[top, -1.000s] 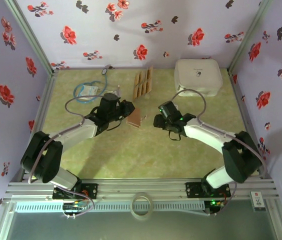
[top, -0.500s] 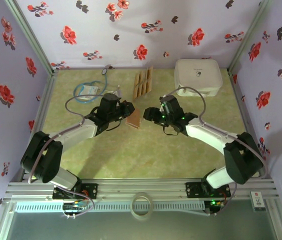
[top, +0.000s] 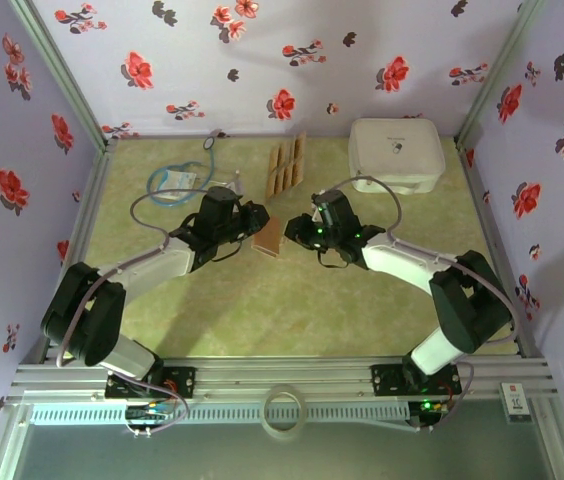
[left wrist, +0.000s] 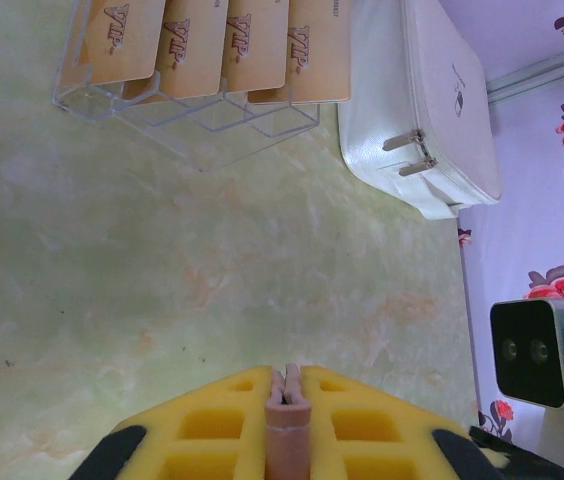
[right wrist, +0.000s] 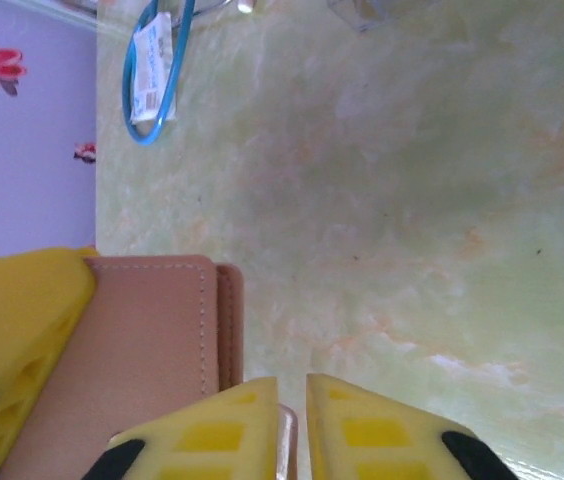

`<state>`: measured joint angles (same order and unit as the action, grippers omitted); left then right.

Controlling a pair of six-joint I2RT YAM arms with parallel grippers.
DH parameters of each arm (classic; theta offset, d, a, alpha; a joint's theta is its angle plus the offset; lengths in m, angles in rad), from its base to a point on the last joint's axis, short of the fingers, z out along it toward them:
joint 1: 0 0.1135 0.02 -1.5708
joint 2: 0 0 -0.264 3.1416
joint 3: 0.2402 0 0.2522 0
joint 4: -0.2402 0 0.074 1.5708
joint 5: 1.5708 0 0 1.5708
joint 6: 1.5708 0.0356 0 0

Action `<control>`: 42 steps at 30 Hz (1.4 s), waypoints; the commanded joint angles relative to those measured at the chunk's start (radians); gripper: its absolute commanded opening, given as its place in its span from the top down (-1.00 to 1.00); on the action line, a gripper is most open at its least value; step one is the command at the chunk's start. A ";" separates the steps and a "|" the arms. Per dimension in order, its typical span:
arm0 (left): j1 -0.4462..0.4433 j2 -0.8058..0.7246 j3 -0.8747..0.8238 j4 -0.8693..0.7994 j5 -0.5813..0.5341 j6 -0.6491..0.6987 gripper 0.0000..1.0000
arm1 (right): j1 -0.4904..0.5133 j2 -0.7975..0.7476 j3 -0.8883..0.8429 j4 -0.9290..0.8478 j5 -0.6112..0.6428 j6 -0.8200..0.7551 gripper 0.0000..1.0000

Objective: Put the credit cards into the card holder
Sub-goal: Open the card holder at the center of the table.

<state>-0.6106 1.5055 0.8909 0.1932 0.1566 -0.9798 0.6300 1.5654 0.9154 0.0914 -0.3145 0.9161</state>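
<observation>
The card holder [top: 270, 238], a reddish-brown wallet, hangs just above the table's middle. My left gripper [top: 253, 222] is shut on its left edge, and the brown leather shows pinched between the yellow fingers [left wrist: 212, 425]. My right gripper [top: 298, 233] meets the card holder [right wrist: 152, 340] from the right. Its yellow fingers [right wrist: 212, 440] stand almost together with a thin brown, glossy-edged leaf of the wallet between them. The credit cards [top: 285, 166] [left wrist: 202, 45], tan with printed lettering, stand side by side in a clear rack behind the wallet.
A white rounded case [top: 395, 152] [left wrist: 422, 110] sits at the back right. A blue-tubed stethoscope [top: 177, 180] [right wrist: 157, 80] lies at the back left. Flowered walls close in the table on three sides.
My right gripper has moved left up to the card holder and closed from wide open onto its right edge. The left gripper has kept still, holding the wallet.
</observation>
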 commanded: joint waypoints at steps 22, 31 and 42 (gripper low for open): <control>0.027 0.207 -0.174 0.432 0.074 -0.125 0.01 | 0.019 -0.108 0.011 0.007 -0.069 0.058 1.00; 0.071 0.207 -0.215 0.432 0.094 -0.082 -0.19 | 0.029 -0.099 -0.015 0.047 -0.044 0.075 1.00; 0.089 0.139 -0.236 0.287 0.112 0.015 -0.28 | 0.027 -0.040 -0.006 0.037 -0.065 0.025 1.00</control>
<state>-0.5251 1.6962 0.6682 0.5438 0.2520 -1.0309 0.6537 1.4998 0.9134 0.1081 -0.3672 0.9718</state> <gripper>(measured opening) 0.638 0.054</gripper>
